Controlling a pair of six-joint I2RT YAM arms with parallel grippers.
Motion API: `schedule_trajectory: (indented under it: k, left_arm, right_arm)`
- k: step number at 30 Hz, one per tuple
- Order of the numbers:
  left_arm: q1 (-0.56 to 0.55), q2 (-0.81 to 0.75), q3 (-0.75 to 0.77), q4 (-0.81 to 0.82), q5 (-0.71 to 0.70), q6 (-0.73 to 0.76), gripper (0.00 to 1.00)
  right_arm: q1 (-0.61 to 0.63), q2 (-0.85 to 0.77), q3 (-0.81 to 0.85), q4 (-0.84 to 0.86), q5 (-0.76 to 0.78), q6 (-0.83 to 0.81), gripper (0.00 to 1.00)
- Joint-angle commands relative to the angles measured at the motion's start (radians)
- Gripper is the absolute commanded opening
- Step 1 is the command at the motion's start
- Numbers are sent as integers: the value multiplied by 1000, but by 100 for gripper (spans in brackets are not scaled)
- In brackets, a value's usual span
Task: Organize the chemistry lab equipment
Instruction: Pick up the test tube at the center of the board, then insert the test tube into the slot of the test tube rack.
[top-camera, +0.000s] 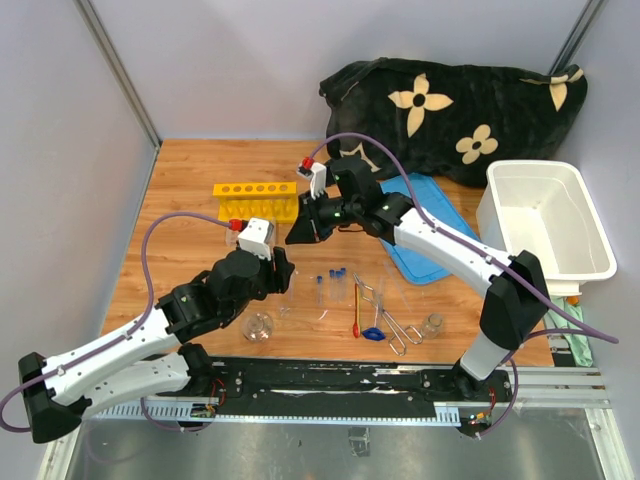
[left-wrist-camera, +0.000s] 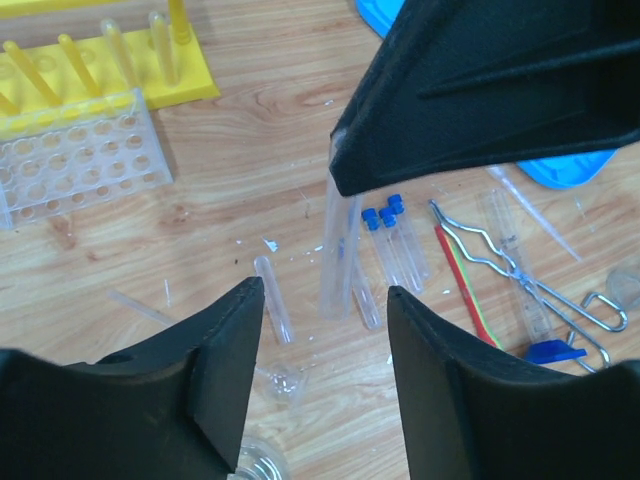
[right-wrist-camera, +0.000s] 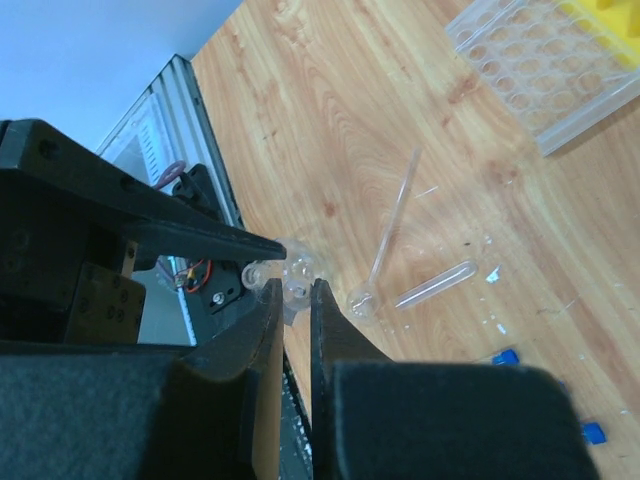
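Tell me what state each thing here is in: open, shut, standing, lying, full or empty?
left gripper: jaws open, holding nothing
right gripper: jaws shut on clear test tube
white tub: uncovered, empty
blue lid: off, lying flat
yellow rack: upright, holes empty
blue-capped tubes: capped, lying flat
tongs: lying flat
flask: standing upright

overhead view from behind; wrist views close, sharing blue-capped test tubes (left-wrist-camera: 405, 250)
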Motion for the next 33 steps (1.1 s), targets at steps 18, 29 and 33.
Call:
schedule_trajectory:
  k: [18, 29, 33]
  left_arm:
    - [363, 63, 68, -89, 183, -17, 62]
    - [585, 212, 101, -53, 347, -16, 56]
    - [643, 209, 99, -67, 392, -5, 55]
  right_arm:
    - [-3, 455, 619, -155, 263, -324, 1]
    - [-5, 640, 787, -63, 382, -424, 1]
    - [-5, 673, 789, -14, 394, -434, 1]
